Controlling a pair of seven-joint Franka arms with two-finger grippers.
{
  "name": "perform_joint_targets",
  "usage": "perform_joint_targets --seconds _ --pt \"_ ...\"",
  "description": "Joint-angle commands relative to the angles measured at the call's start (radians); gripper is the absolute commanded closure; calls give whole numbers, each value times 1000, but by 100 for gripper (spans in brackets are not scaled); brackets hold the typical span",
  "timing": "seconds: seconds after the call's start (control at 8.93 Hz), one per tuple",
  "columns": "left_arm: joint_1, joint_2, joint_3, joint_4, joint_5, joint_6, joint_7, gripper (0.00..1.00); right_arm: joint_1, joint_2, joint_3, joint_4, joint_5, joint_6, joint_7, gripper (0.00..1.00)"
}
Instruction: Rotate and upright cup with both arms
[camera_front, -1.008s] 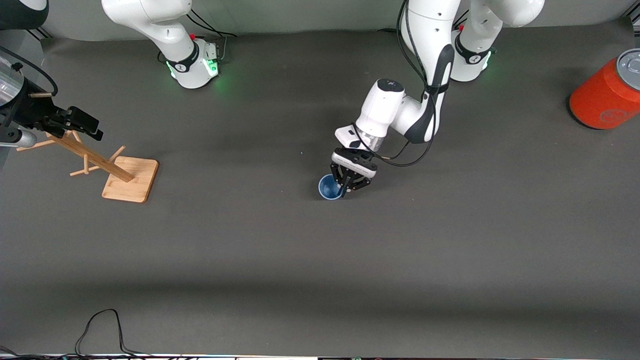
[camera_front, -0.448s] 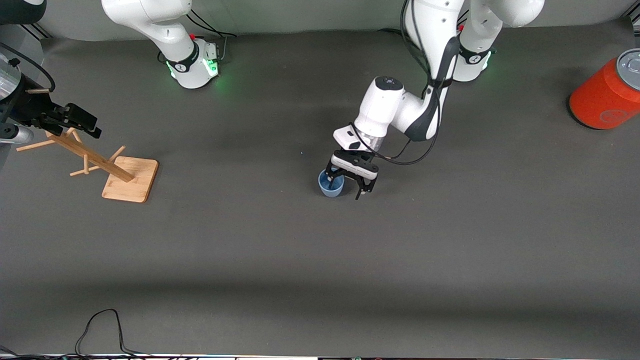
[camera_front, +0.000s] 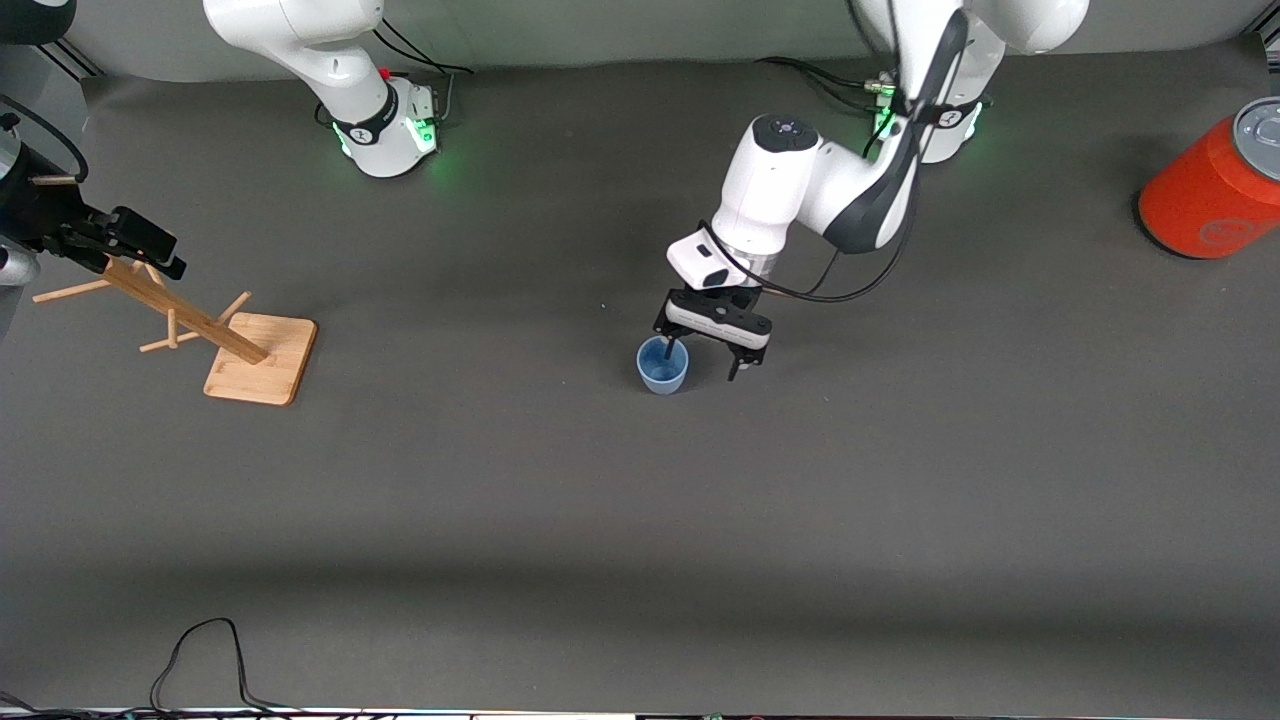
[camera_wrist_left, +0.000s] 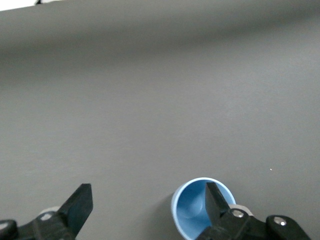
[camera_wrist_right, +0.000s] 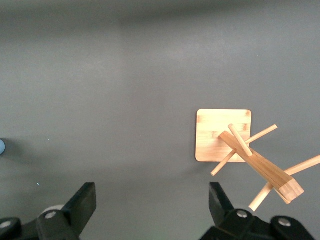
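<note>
The grey table (camera_front: 640, 520) is carrying everything. The left arm (camera_front: 800, 200) is reaching down to the middle of it, and the right arm (camera_front: 300, 40) is waiting at its own end. The red-orange can (camera_front: 1215, 185) is standing upright at the left arm's end. The wooden peg stand (camera_front: 215, 335) is standing at the right arm's end, and above its top the right gripper (camera_front: 150, 255) is hanging with fingers spread and nothing between them. The left gripper (camera_front: 707, 362) is released too, both fingers above the cup (camera_front: 662, 366) and clear of it. The cup is standing upright, mouth up, near the table's middle.
</note>
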Motion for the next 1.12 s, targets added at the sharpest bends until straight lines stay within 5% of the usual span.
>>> perform_joint_targets --seconds 0.0,0.22,0.78,1.01 --pt "92 -80 3 170 7 -385 125 0 -11 8 -2 -17 39 18 -74 0" --pt "202 -132 2 304 -2 -727 173 0 -14 22 -5 -8 58 7 -82 0" --pt "490 -264 -10 295 9 -951 245 0 -14 27 -2 3 57 2 -79 0" --pt "784 -285 -182 295 7 -1000 293 0 -15 33 -2 4 58 2 -82 0"
